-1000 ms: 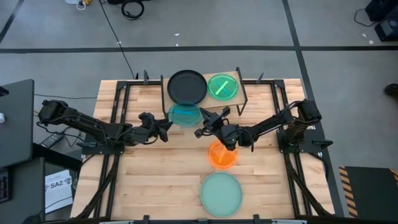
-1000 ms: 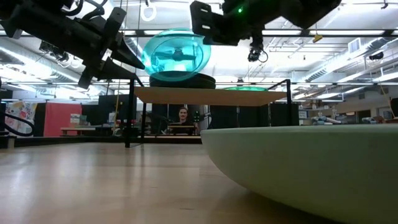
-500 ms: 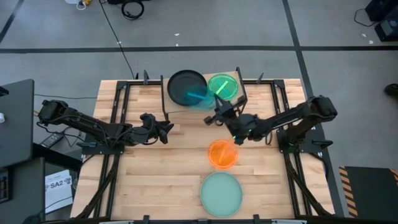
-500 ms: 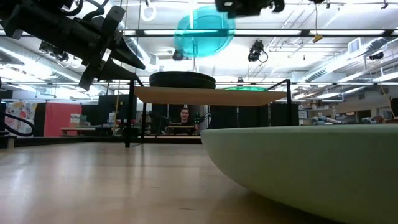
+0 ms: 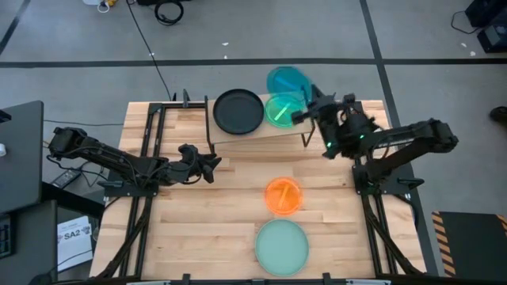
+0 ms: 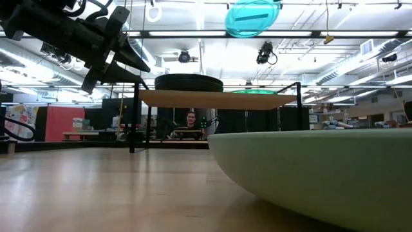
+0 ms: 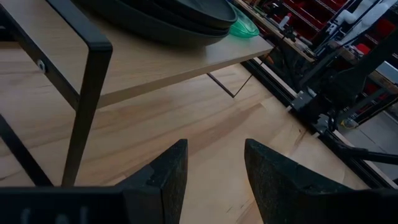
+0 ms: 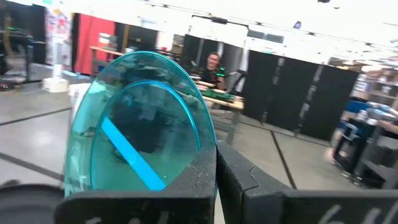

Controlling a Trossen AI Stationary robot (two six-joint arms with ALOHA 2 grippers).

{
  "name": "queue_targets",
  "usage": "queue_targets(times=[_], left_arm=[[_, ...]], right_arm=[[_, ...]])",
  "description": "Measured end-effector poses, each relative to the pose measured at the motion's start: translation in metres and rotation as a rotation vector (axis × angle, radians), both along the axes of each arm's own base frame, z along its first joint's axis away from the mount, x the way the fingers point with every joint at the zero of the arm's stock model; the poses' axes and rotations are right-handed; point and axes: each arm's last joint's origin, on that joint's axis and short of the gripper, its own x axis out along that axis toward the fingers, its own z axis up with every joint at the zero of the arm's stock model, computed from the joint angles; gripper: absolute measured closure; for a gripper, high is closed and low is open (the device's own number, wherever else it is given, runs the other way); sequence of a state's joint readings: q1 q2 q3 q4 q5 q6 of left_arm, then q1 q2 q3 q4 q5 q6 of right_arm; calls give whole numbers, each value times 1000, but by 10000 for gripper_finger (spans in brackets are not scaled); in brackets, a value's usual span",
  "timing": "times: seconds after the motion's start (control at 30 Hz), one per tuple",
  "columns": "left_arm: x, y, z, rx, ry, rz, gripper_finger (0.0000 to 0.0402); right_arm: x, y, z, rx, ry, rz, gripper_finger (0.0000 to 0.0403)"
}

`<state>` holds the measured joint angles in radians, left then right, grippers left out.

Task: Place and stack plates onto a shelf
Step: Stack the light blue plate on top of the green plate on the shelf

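My right gripper [image 5: 310, 105] is shut on a translucent blue plate [image 5: 287, 81], high above the far right part of the shelf [image 5: 255, 136]. In the low view the blue plate [image 6: 252, 17] hangs tilted, well above the board [image 6: 212, 98]. A stack of black plates [image 5: 238, 111] and a green plate [image 5: 283, 111] rest on the shelf. An orange plate [image 5: 283, 195] and a mint plate [image 5: 282, 247] lie on the table nearer me. My left gripper [image 5: 212, 162] is open and hovers by the shelf's left legs, touching nothing. My right gripper pinches the blue plate's rim [image 8: 202, 152] between its two fingers [image 8: 186, 186], on the edge nearest the wrist. The plate is lifted clear and stands tilted beyond the fingertips, above the green plate.
The shelf's black legs [image 7: 87, 93] stand just ahead of my left gripper [image 7: 214, 174]. The mint plate [image 6: 322, 174] fills the near right of the low view. The right arm's base frame [image 7: 323, 106] is on the table's right. A person [image 8: 214, 62] sits in the room beyond.
My right gripper has carried the blue plate from the shelf's near left corner up and toward the table's far right, over the shelf. The plate has risen well above the board and tipped. The left arm has kept still.
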<state>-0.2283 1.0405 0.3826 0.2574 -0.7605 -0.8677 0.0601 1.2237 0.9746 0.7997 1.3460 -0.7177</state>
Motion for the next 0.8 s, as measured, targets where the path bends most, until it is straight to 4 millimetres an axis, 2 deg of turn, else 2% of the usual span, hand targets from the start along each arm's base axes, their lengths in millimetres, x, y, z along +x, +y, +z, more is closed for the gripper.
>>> queue_targets(times=[0.2, 0.43, 0.53, 0.63, 0.7, 0.8], left_arm=[[0, 0, 0, 0, 0, 0, 237], [0, 0, 0, 0, 0, 0, 237], [0, 0, 0, 0, 0, 0, 237], [0, 0, 0, 0, 0, 0, 237], [0, 0, 0, 0, 0, 0, 237], [0, 0, 0, 0, 0, 0, 237]], right_arm=[[-21, -20, 11, 3, 13, -80, 394], [-38, -31, 16, 15, -21, -112, 394], [-44, -33, 13, 25, -53, -41, 394], [-49, -39, 4, 80, -104, 137, 394], [-54, -48, -4, 164, -141, 245, 394], [-64, -67, -17, 303, -170, 245, 394]])
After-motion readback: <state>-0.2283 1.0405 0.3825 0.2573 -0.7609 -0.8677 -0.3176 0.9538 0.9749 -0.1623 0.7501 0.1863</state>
